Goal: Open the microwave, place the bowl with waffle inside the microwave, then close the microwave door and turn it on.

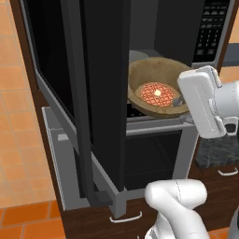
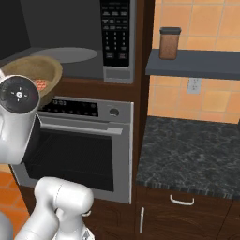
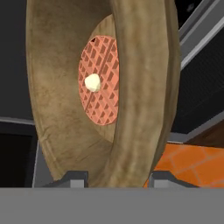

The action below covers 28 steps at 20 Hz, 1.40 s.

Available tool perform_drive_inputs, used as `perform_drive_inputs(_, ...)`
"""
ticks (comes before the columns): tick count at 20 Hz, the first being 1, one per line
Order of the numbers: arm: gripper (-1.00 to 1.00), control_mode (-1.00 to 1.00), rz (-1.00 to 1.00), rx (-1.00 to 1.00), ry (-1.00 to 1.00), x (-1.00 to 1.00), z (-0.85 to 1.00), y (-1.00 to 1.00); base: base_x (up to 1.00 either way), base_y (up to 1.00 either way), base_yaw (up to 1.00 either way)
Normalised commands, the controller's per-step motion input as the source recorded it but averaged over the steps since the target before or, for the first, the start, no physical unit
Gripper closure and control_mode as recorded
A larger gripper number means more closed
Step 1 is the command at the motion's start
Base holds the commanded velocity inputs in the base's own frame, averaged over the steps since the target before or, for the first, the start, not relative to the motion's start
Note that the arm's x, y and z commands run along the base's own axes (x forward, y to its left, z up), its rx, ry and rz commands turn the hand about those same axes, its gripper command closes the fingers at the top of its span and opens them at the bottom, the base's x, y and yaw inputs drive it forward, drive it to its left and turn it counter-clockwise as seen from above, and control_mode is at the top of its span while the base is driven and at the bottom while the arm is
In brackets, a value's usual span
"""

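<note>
My tool (image 3: 114, 180) is clamped on the rim of the bowl (image 1: 161, 88), one tip on each side of the wall, as the hand view shows it. I've got the bowl up at the mouth of the microwave (image 2: 110, 42), just above its sill, tilted a little, with the waffle (image 1: 155, 94) lying flat in the bottom and a pale dab in its middle. The door (image 1: 100, 93) stands swung wide to my left, dark glass edge-on to the left base camera. Inside the cavity I can make out the pale round turntable (image 2: 70, 54). The keypad (image 2: 116, 30) sits to the right of the opening. Below is the oven (image 2: 79, 145), its window dark and its display strip just under the bowl. To the right, a dark speckled bench (image 2: 187, 154) over brown cabinets, a grey shelf (image 2: 197, 63) above it carrying a brown jar (image 2: 169, 43), an outlet (image 2: 194, 85) on the orange tile wall. Orange tile floor (image 1: 28, 214) at lower left.
</note>
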Motion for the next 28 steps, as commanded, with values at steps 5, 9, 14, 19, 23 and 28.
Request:
perform_drive_inputs(5, 1.0, -1.0, -0.07, 0.04, 0.04, 0.0, 0.47, 0.0, 0.0, 0.0, 0.0)
perform_drive_inputs(9, 1.0, -1.0, -0.02, 0.01, 0.09, 0.27, 0.15, 0.23, 0.0, 0.0, 0.0)
perform_drive_inputs(14, 1.0, -1.0, -0.01, 0.0, 0.01, 0.52, 0.02, 0.33, 0.0, 0.0, 0.0)
perform_drive_inputs(19, 1.0, -1.0, -0.08, 0.0, 0.0, 0.56, 0.0, 0.05, 0.0, 0.0, 0.0)
perform_drive_inputs(23, 1.0, -1.0, -0.08, 0.0, -0.03, 0.57, 0.0, 0.1, 0.0, 0.0, 0.0)
perform_drive_inputs(28, 1.0, -1.0, -0.02, 0.0, -0.12, 0.43, 0.07, 0.33, 0.0, 0.0, 0.0)
